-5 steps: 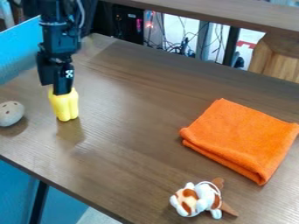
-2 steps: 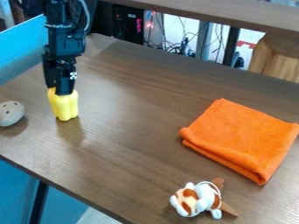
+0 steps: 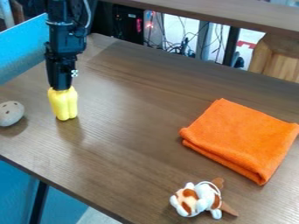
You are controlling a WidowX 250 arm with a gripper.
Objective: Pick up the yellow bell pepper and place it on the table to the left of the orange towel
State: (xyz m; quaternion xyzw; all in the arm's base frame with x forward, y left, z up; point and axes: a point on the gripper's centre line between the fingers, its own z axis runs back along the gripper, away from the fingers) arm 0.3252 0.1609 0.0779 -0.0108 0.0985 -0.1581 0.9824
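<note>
The black gripper [image 3: 62,83] hangs straight down at the upper left of the table, at the top end of a yellow, lobed object [image 3: 64,105]. Its lower tip meets or overlaps the top of that object, which stands upright on the wood. To the left lies a pale grey ball with holes [image 3: 10,113]. An orange folded cloth [image 3: 238,139] rests at the right. Near the front edge a small white and brown plush toy [image 3: 197,200] lies on its side.
The brown wooden table [image 3: 131,127] has its front edge running down from the left. A blue panel [image 3: 23,50] borders it at the upper left. Behind the table are a raised wooden shelf [image 3: 234,19] and hanging cables.
The gripper has shifted slightly right since the first frame and has stayed at about the same height. The yellow object, ball, cloth and plush toy stay essentially where they were.
</note>
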